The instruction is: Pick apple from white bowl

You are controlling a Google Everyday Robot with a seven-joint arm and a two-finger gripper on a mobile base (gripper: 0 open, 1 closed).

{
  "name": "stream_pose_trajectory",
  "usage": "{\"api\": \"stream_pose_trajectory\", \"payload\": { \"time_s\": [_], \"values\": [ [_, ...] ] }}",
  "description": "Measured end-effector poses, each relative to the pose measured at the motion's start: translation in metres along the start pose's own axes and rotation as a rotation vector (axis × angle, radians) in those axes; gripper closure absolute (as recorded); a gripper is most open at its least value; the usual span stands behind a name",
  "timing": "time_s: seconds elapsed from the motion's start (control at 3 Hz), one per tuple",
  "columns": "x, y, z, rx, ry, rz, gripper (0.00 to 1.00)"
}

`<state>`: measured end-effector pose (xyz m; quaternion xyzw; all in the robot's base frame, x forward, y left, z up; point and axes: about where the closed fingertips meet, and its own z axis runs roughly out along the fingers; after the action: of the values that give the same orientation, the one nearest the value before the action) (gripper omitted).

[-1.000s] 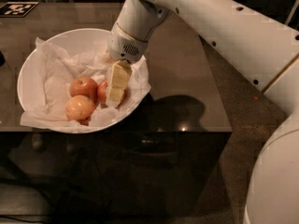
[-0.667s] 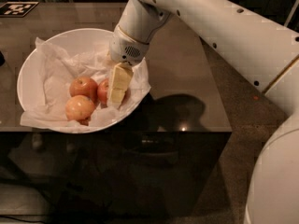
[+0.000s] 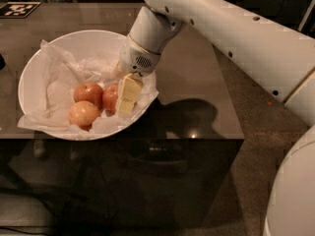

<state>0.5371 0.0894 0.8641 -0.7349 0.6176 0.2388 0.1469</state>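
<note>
A wide white bowl (image 3: 34, 68) lined with crumpled white paper sits on the dark table and holds three apples. The apple (image 3: 109, 97), deep red, lies at the right of the group and is partly hidden by my gripper. My gripper (image 3: 126, 96), cream-coloured, reaches down into the bowl from the white arm and sits right against this apple's right side. A duller red apple (image 3: 88, 93) lies to its left. A paler yellow-pink apple (image 3: 83, 114) rests in front.
The bowl stands close to the table's front edge (image 3: 147, 138). A black-and-white marker tag (image 3: 18, 9) lies at the far left corner. The white arm (image 3: 231, 38) crosses above the table's right half, and brown floor (image 3: 268, 132) lies to the right.
The gripper has edged slightly lower beside the right-hand apple. The apples and the bowl have not moved.
</note>
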Motion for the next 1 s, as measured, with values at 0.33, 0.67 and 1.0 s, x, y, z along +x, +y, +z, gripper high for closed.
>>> {"api": "stream_pose_trajectory", "payload": {
  "time_s": [0.33,0.67,1.0],
  "values": [
    [0.0016,0.0018,0.0048,-0.009,-0.002,0.008,0.27],
    [0.0016,0.0018,0.0048,-0.009,-0.002,0.008,0.5],
    [0.0016,0.0018,0.0048,-0.009,-0.002,0.008,0.74]
  ]
}}
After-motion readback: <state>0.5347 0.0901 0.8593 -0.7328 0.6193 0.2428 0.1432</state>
